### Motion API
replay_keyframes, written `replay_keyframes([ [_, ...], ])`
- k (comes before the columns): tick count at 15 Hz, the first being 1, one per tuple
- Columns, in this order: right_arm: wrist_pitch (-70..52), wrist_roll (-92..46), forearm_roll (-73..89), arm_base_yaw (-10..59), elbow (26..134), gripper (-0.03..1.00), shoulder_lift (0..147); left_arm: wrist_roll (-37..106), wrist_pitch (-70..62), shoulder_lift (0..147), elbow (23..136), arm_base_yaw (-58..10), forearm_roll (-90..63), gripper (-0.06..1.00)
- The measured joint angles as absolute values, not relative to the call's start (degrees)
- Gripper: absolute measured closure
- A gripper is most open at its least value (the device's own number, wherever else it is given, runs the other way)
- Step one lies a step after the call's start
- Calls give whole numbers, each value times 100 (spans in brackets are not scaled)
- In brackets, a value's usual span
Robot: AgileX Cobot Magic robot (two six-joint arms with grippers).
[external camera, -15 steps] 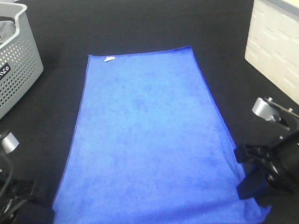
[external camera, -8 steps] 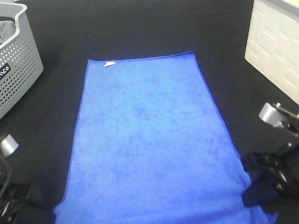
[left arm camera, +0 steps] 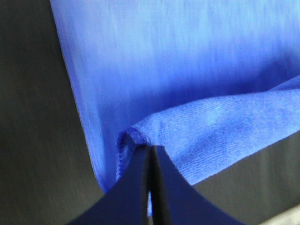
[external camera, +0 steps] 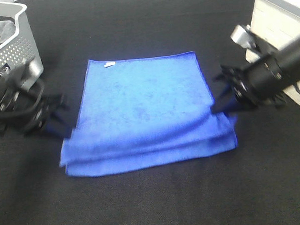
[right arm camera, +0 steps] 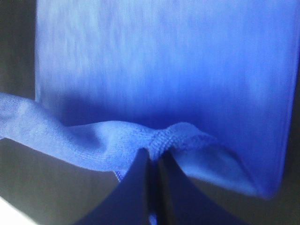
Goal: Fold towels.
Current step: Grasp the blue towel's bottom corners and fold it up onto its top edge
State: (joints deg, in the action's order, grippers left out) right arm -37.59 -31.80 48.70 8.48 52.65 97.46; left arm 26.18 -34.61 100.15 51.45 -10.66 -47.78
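One of the towels (external camera: pixel 139 100), royal blue, lies on the black table with its near end lifted and carried over toward the far end, making a rolled fold across its width. A small white tag (external camera: pixel 108 64) marks its far left corner. My left gripper (external camera: pixel 61 126) is shut on the towel's near left corner, raised at the towel's left edge. The right gripper (external camera: pixel 223 107) is shut on the near right corner at the right edge. In the left wrist view the pinched hem (left arm camera: pixel 129 140) bunches at the gripper (left arm camera: pixel 151 152). The right wrist view shows the gripper (right arm camera: pixel 152 157) pinching a puckered corner (right arm camera: pixel 171 136).
A perforated grey basket (external camera: pixel 13 48) holding a grey cloth stands at the far left. A white box (external camera: pixel 279 42) occupies the far right, close behind the right arm. Black table cloth (external camera: pixel 154 202) spreads in front of the towel.
Both grippers have risen and swept away from the near edge toward the far end, dragging the towel's near corners with them. The flat towel now has a doubled fold across its near edge.
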Motion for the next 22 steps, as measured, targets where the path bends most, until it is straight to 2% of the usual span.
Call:
replay_keyframes([
  [1,-3867,-3060,4773,848,5982,97,10256,2280,-3478,10336,5787,-1066,-4326,94],
  [2,-3896,-3014,4721,848,6199,97,10399,2183,-3484,10434,6033,-1066,-4228,94],
  [3,-4045,-2790,4486,848,7047,97,10949,2034,-3501,10829,6772,-1066,-3976,94],
  [4,-4045,-2790,4486,848,7047,97,10949,2034,-3501,10829,6772,-1066,-3976,94],
  [9,-4372,-1811,3358,848,9568,97,12336,1896,-3518,12066,8875,-974,-3862,94],
  [13,-4486,-1421,2664,848,11304,97,13333,1868,-3277,12880,10096,-768,-3822,94],
  [17,-4148,-1415,2567,848,12427,97,14284,2045,-2447,13682,10863,-768,-3827,94],
  [19,-3845,-1415,2527,848,12594,97,14599,2166,-2120,14003,11144,-768,-3833,94],
  [20,-3696,-1415,2475,848,12594,93,14679,2189,-2040,14146,11304,-785,-3833,93],
  [21,-3575,-1415,2401,848,12594,84,14748,2189,-1988,14272,11419,-808,-3833,89],
  [22,-3575,-1415,2401,848,12594,84,14748,2189,-1988,14272,11419,-808,-3833,89],
])
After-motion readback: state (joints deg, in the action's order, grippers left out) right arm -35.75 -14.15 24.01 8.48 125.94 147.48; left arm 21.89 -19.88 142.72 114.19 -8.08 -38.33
